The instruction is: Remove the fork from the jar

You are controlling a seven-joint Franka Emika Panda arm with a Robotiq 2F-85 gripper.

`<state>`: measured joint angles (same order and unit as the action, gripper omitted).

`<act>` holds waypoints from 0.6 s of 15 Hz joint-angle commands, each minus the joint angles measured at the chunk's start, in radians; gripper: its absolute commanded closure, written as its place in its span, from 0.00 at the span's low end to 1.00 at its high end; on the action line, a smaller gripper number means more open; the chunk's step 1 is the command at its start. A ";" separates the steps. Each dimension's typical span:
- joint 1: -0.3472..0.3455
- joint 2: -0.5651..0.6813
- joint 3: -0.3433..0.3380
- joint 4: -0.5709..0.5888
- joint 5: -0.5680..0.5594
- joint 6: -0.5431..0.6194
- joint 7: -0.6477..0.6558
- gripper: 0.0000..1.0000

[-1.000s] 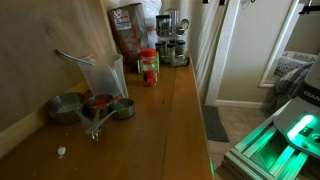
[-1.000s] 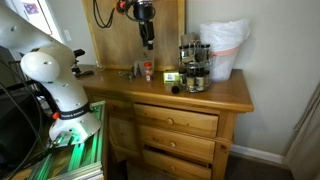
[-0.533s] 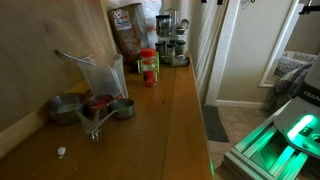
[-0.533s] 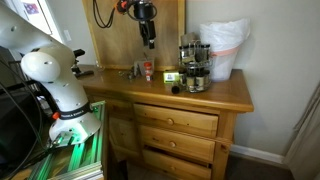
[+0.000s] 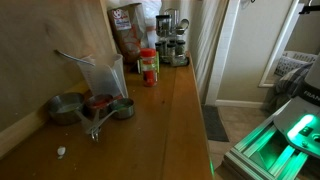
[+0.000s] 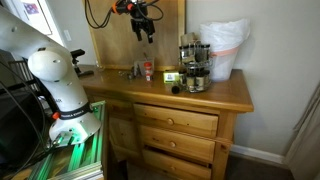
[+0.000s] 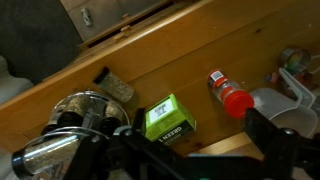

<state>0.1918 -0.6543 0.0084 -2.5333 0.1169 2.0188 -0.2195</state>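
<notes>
While fork [image 5: 74, 57] leans in jar [image 5: 108, 78] | gripper [image 6: 145, 32] well above — jaws apart, empty

We've got the jar [image 5: 106, 78] standing upright on the wooden bench [image 5: 172, 112], close to the back wall. It's a tall, see-through plastic thing, a bit cloudy, and it widens toward the rim. The fork [image 5: 74, 57] is in it: thin, silver, tilted hard, with its lower end down inside the jar and the rest poking out over the rim toward the wall. We can't make out the tines.
</notes>
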 commanded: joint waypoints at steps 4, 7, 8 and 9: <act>0.142 0.011 0.094 0.004 0.032 0.013 -0.087 0.00; 0.142 0.003 0.108 0.000 0.012 0.001 -0.060 0.00; 0.147 0.003 0.113 0.000 0.011 0.001 -0.062 0.00; 0.148 0.003 0.113 0.000 0.011 0.001 -0.067 0.00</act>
<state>0.3448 -0.6516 0.1169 -2.5352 0.1250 2.0231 -0.2844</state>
